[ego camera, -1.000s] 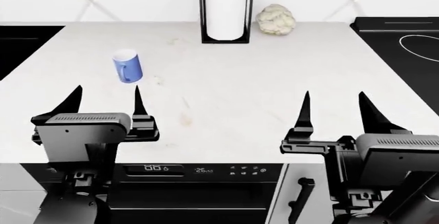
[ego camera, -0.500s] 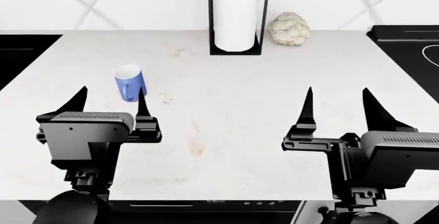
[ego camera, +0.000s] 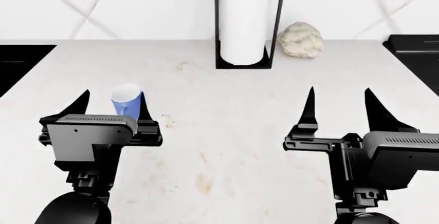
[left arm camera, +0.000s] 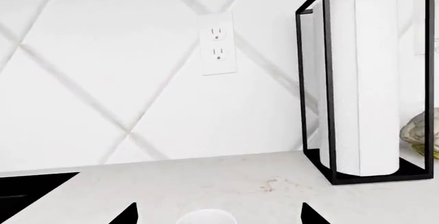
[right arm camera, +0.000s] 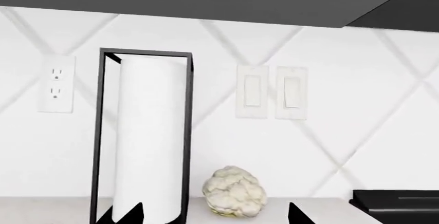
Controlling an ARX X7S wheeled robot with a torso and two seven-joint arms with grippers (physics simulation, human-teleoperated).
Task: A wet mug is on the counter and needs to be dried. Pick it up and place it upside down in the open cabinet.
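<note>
The periwinkle-blue mug (ego camera: 126, 100) stands upright on the white counter (ego camera: 226, 131), its pale rim facing up. It sits ahead of the two spread fingers of my left gripper (ego camera: 114, 105), about in line with the middle of the gap. In the left wrist view only the mug's pale rim (left arm camera: 203, 217) shows between the finger tips of that gripper (left arm camera: 218, 215). My right gripper (ego camera: 339, 106) is open and empty over the counter's right part. The dark underside of a wall cabinet shows at the top of the right wrist view.
A white paper-towel roll in a black frame (ego camera: 246, 21) stands at the back centre, with a cauliflower (ego camera: 303, 39) to its right. Black stovetop edges show at far left (ego camera: 17, 59) and far right (ego camera: 415, 47). The tiled wall has an outlet (left arm camera: 218, 50) and switches (right arm camera: 272, 91).
The view has moved forward over the counter. The mug, earlier ahead of the left gripper's fingers, is now nearer, but still ahead of them. Both grippers stay open.
</note>
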